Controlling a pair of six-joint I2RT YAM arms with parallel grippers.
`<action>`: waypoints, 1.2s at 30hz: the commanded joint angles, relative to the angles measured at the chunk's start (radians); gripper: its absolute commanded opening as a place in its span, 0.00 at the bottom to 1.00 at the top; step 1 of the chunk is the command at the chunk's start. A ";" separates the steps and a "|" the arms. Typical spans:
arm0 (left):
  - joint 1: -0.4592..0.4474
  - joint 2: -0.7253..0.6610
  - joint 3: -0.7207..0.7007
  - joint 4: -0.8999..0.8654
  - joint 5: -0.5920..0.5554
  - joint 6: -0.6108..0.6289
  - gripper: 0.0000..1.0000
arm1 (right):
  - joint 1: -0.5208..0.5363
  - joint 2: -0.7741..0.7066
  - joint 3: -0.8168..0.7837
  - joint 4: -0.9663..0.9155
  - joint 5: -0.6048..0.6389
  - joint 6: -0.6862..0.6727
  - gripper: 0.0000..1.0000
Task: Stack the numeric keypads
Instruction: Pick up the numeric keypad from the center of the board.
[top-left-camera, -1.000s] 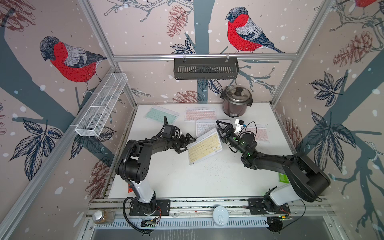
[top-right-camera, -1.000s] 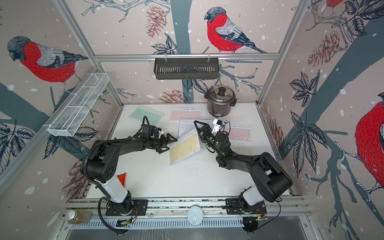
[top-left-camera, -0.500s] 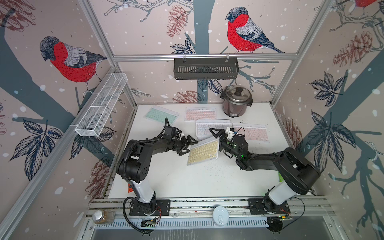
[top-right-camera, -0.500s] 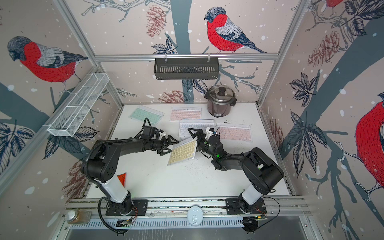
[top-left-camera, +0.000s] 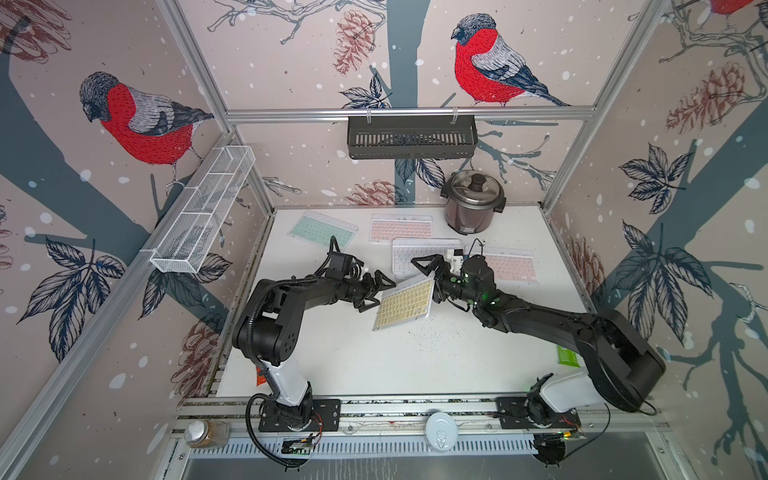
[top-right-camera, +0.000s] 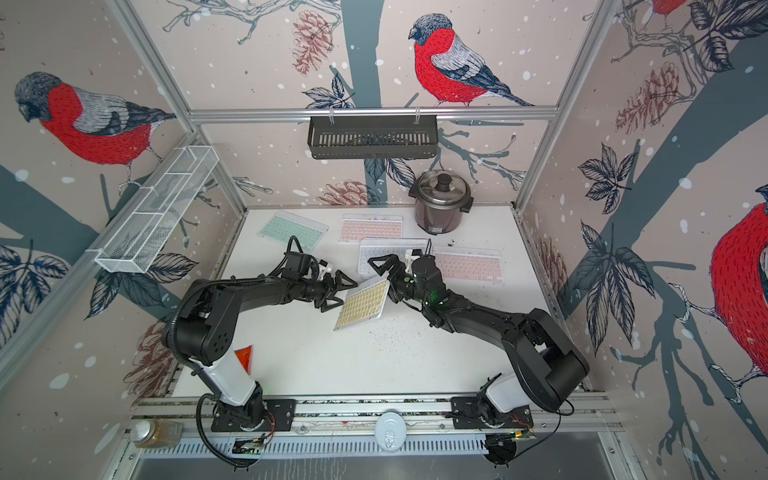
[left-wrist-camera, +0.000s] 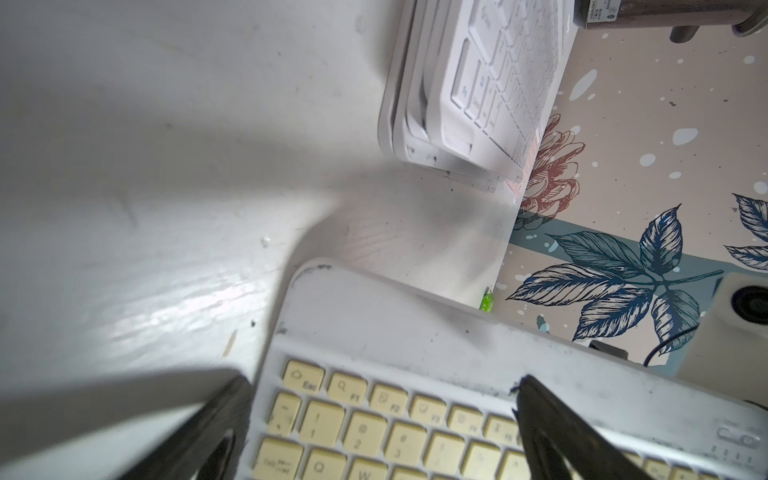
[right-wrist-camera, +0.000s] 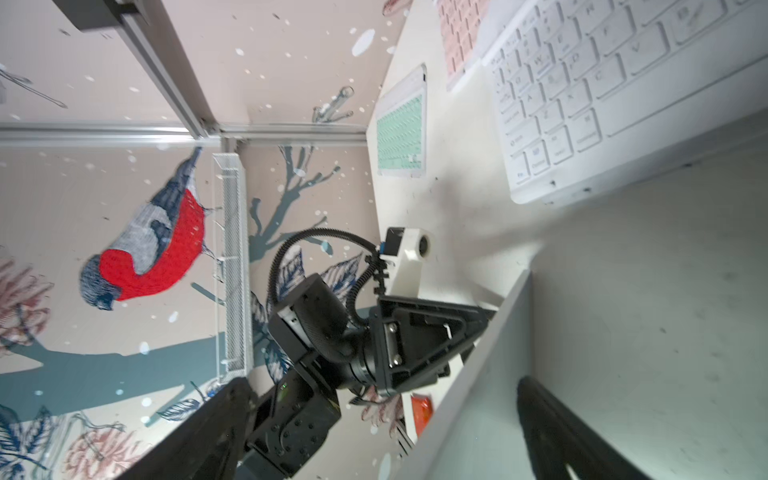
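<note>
A yellow-keyed keypad (top-left-camera: 404, 304) (top-right-camera: 362, 303) stands tilted at mid-table between both grippers. My left gripper (top-left-camera: 377, 296) (left-wrist-camera: 382, 382) is open, its fingers spread round the keypad's left end, and the yellow keys (left-wrist-camera: 395, 436) fill the gap. My right gripper (top-left-camera: 426, 277) (right-wrist-camera: 382, 384) is open wide and straddles the keypad's right edge, with its plain back (right-wrist-camera: 623, 332) beside one finger. Further back lie a mint keypad (top-left-camera: 323, 230), a pink keypad (top-left-camera: 401, 227), a white keypad (top-left-camera: 426, 254) on top of others, and another pink keypad (top-left-camera: 509, 264).
A rice cooker (top-left-camera: 473, 203) stands at the back right. A black basket (top-left-camera: 411, 137) hangs on the rear wall and a white wire basket (top-left-camera: 203, 208) on the left wall. A green packet (top-left-camera: 567, 356) and a red packet (top-right-camera: 244, 357) lie near the arm bases. Crumbs dot the table's middle.
The yellow keypad has sunk lower and looks narrower. My right gripper has moved left and down to its right edge. The left arm has barely moved.
</note>
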 joint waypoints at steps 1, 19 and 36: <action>-0.001 0.005 0.006 -0.007 0.001 0.002 0.99 | 0.003 -0.030 0.063 -0.269 -0.081 -0.142 1.00; -0.001 0.021 0.013 -0.008 -0.003 0.002 0.99 | 0.002 0.013 0.409 -1.021 -0.163 -0.558 0.60; -0.001 0.015 0.016 -0.016 -0.007 0.004 0.99 | -0.076 -0.040 0.406 -1.128 -0.152 -0.788 0.12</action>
